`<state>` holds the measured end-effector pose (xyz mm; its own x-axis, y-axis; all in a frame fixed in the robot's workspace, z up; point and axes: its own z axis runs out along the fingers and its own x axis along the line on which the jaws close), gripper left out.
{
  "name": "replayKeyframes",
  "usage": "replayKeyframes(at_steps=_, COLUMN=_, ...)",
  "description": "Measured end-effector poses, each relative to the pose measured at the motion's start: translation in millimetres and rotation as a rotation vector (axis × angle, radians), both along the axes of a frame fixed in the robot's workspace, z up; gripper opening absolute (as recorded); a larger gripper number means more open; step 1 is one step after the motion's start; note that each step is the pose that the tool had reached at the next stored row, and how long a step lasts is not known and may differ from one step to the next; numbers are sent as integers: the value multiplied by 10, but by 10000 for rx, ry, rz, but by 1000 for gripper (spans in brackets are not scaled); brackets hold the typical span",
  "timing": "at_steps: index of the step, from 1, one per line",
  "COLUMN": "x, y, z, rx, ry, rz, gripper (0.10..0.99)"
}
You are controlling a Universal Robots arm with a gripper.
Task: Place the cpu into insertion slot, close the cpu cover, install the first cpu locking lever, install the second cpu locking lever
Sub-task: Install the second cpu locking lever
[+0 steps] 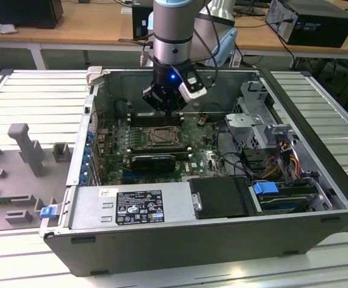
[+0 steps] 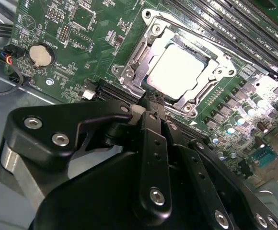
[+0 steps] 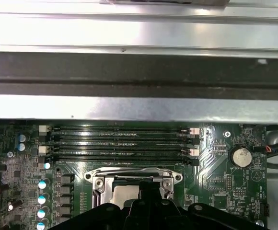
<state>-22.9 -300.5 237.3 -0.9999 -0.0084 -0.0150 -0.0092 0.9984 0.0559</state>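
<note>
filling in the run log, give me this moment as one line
claw: shut, at socket edge | cpu: seated in insertion slot | cpu cover: down over cpu | motherboard: in open pc case

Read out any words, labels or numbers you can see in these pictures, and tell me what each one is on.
Black label on the grey metal housing, exterior view: print too small to read.
Small white sticker beside it: too small to read.
White markings on the green motherboard, second wrist view: blurred, unreadable.
Pale lettering along the memory slots, first wrist view: unreadable.
No text can be quoted with confidence.
</note>
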Motion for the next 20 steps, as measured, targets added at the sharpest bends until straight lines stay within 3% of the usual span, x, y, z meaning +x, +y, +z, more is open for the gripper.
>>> replayKeyframes(at_steps=15, x=0, y=-64, z=0, rx=-39, ry=0, rz=-1, gripper=106)
replayKeyframes(at_steps=20, x=0, y=-64, z=83, rx=-39, ry=0, rz=1, gripper=106)
